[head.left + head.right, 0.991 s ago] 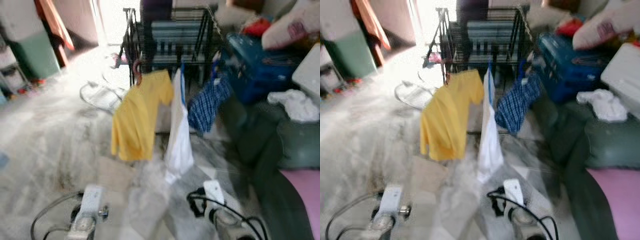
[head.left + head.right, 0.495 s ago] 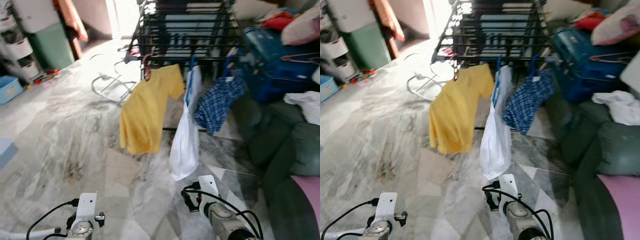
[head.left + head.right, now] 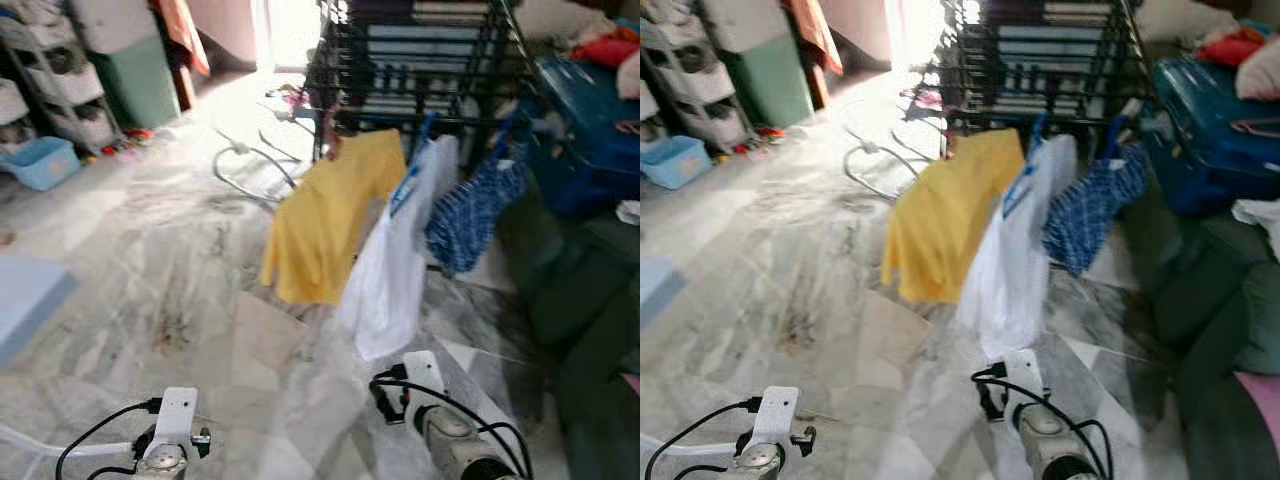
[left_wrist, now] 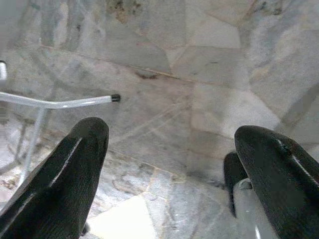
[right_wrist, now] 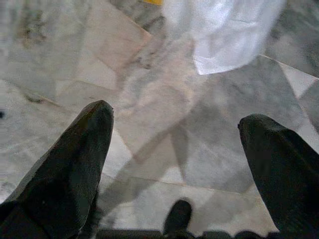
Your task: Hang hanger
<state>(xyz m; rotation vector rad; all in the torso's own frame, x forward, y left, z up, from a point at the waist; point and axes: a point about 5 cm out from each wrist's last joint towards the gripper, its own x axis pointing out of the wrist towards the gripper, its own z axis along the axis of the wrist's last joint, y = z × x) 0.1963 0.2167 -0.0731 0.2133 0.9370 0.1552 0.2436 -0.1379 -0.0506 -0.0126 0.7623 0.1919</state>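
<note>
Clothes on hangers at the rack, both grippers empty.
The yellow shirt (image 3: 330, 215), white garment (image 3: 395, 265) and checked shirt (image 3: 470, 205) hang from the black rack (image 3: 420, 60). Left gripper (image 4: 169, 164) and right gripper (image 5: 174, 149) gape wide over the marble floor (image 3: 150, 260), holding nothing.

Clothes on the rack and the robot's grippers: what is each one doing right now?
Yellow shirt: hanging from the rack on a hanger.
White garment: hanging on a blue hanger, beside the yellow shirt.
Blue checked garment: hanging on the rack.
Drying rack: standing upright.
Left gripper: open, empty, over the floor.
Right gripper: open, empty.
</note>
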